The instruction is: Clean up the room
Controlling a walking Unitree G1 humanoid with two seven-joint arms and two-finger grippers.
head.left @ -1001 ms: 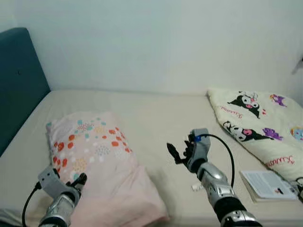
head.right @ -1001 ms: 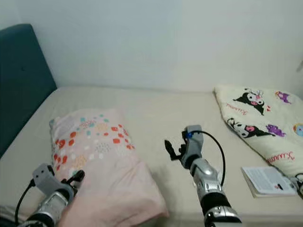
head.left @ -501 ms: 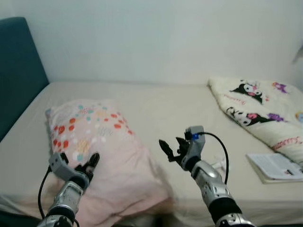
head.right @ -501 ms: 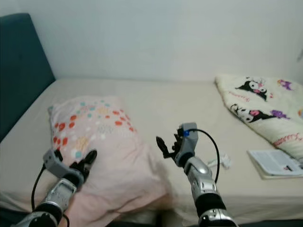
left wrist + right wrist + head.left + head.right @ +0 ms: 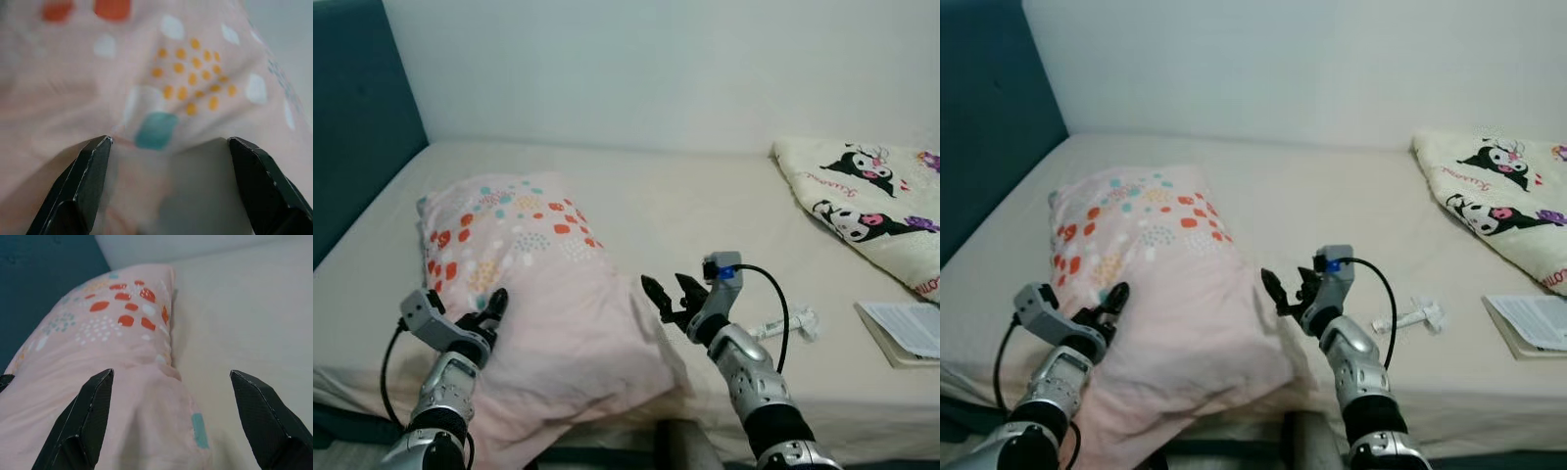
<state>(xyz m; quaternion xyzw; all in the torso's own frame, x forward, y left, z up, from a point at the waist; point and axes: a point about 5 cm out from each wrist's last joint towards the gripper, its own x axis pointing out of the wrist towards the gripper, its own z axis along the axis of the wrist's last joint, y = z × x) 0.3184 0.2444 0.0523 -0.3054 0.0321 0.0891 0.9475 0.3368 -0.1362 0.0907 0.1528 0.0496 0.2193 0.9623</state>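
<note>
**A:** Why is the pink pillow point(image 5: 533, 294) hanging off the bed's point(image 5: 705, 211) front edge?

**B:** Looks mid-tidy — the left gripper point(image 5: 487, 311) is at its left side and the right gripper point(image 5: 668, 297) sits at its right corner, both with fingers apart, nothing clamped. My guess is they're bracketing it for a two-handed lift toward the headboard point(image 5: 357, 117).
</note>
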